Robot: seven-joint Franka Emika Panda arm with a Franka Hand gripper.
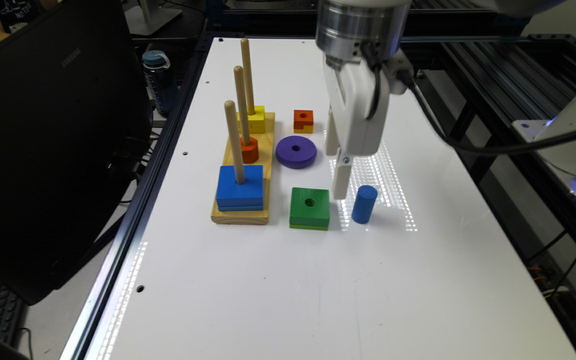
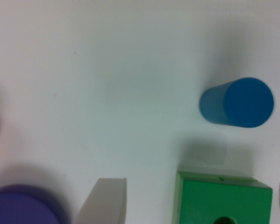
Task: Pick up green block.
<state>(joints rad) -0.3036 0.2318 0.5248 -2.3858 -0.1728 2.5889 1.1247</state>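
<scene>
We saw the green block (image 1: 309,207) lying flat on the white table (image 1: 278,290), between the wooden peg base (image 1: 248,200) on the exterior view's left and an upright blue cylinder (image 1: 364,204) on its right. Our end effector (image 2: 191,200) hung spread open, fingers higher than the block, gripping nothing.

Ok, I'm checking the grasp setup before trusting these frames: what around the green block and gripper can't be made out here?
1. Green block: wrist view, the frame edge cuts off most of it and its hole.
2. Purple ring: wrist view, blurred and cut off at the corner.
3. Gripper: exterior view, its height above the table is unclear.
4. Yellow block: exterior view, partly hidden by the pegs.
</scene>
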